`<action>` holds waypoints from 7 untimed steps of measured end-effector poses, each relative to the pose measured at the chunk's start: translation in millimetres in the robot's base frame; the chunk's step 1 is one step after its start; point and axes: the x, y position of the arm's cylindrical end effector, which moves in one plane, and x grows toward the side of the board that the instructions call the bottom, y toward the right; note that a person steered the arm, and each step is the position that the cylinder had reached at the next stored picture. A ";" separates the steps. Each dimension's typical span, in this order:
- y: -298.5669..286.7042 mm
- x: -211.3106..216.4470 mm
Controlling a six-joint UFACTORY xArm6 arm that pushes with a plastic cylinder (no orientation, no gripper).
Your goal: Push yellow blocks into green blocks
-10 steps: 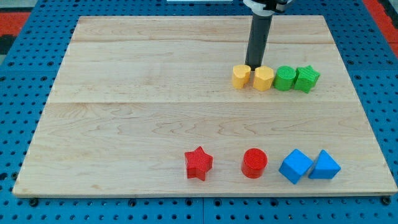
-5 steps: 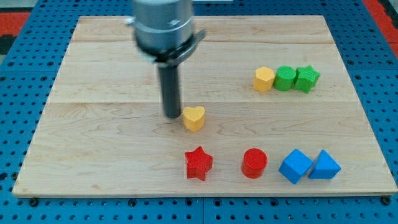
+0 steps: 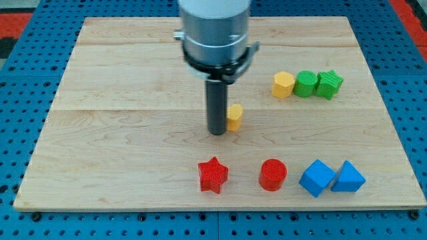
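My tip [image 3: 217,132] rests on the board near its middle, touching the left side of a yellow heart block [image 3: 235,117] that the rod partly hides. A yellow hexagon block [image 3: 283,85] sits at the view's upper right, touching a green round block [image 3: 306,83]. A green star block [image 3: 329,85] touches that one on its right. The three form a row.
A red star block [image 3: 213,175], a red cylinder [image 3: 273,175] and two blue blocks [image 3: 316,177] [image 3: 349,177] lie in a row near the view's bottom. The wooden board [image 3: 100,133] lies on a blue pegboard.
The yellow heart block left the row, went down and left to the board's middle, and has now moved right and slightly up. My tip has followed, staying on its left side.
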 end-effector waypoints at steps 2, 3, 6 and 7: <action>60.2 -7.6; 28.6 -53.9; -40.5 -71.0; 32.3 -71.0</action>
